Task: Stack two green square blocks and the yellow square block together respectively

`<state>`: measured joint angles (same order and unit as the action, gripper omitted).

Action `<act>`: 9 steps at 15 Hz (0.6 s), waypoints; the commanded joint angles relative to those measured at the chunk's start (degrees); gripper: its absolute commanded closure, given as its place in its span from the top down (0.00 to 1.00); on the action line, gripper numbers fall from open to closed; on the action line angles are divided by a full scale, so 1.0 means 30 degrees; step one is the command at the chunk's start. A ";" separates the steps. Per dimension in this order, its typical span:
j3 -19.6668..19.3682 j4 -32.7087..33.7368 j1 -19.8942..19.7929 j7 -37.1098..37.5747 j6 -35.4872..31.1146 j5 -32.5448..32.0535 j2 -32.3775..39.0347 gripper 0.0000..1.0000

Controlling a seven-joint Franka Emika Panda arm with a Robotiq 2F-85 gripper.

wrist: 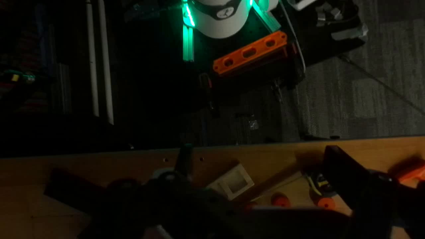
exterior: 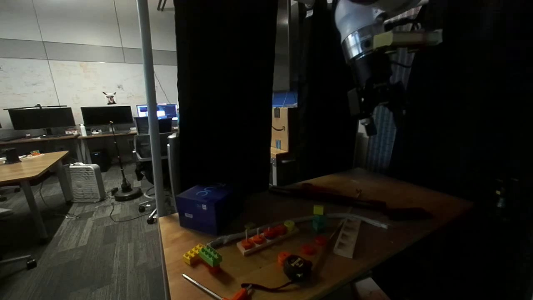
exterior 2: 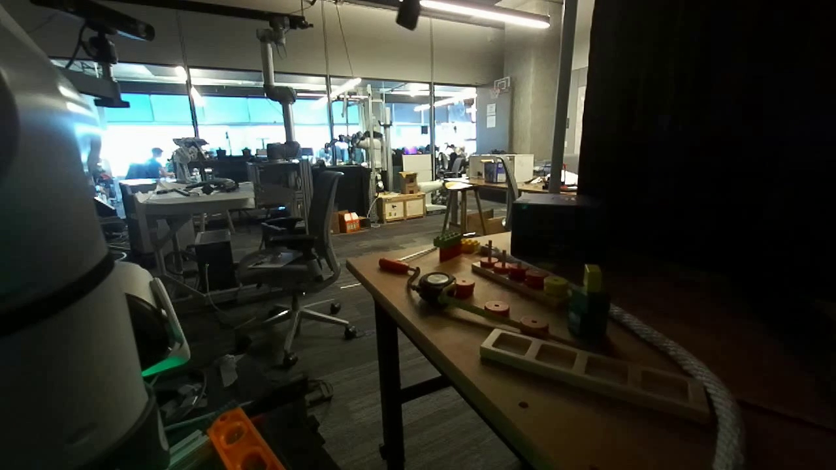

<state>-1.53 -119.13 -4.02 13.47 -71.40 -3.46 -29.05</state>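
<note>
A yellow square block (exterior: 318,209) sits on top of dark green blocks (exterior: 319,223), forming an upright stack. The stack stands beyond the middle of the table, beside a slotted wooden tray. In an exterior view the yellow block (exterior 2: 592,278) also rests on the green blocks (exterior 2: 588,314); the seam between the two green ones is too dark to tell. My gripper (exterior: 385,121) is high above the table, well apart from the stack. In the wrist view my gripper (wrist: 259,152) has its fingers spread wide with nothing between them. The stack is not visible in the wrist view.
The slotted tray (exterior 2: 591,375), a grey rope (exterior 2: 679,352) and a pegged board with rings (exterior: 266,241) lie near the stack. Loose red rings (exterior: 308,249), a tape measure (exterior: 297,268), a multicoloured toy piece (exterior: 208,255) and a blue box (exterior: 202,210) are on the table.
</note>
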 commanded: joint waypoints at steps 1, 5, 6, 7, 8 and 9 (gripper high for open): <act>0.0492 -0.1697 0.0287 -0.1555 0.1083 -0.0832 -0.4363 1.00; 0.0652 -0.3137 0.0463 -0.2078 -0.0694 -0.0992 -0.7733 1.00; 0.0545 -0.3443 0.0479 -0.2077 -0.1183 -0.0719 -0.8322 1.00; 0.0446 -0.3678 0.0511 -0.2165 -0.1554 -0.0545 -0.8785 1.00; 0.0375 -0.4024 0.0518 -0.2209 -0.1971 -0.0392 -0.9248 1.00; 0.0274 -0.4329 0.0526 -0.2286 -0.2298 -0.0219 -0.9640 1.00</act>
<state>0.30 -128.44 -3.29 7.62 -73.98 -5.43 -53.26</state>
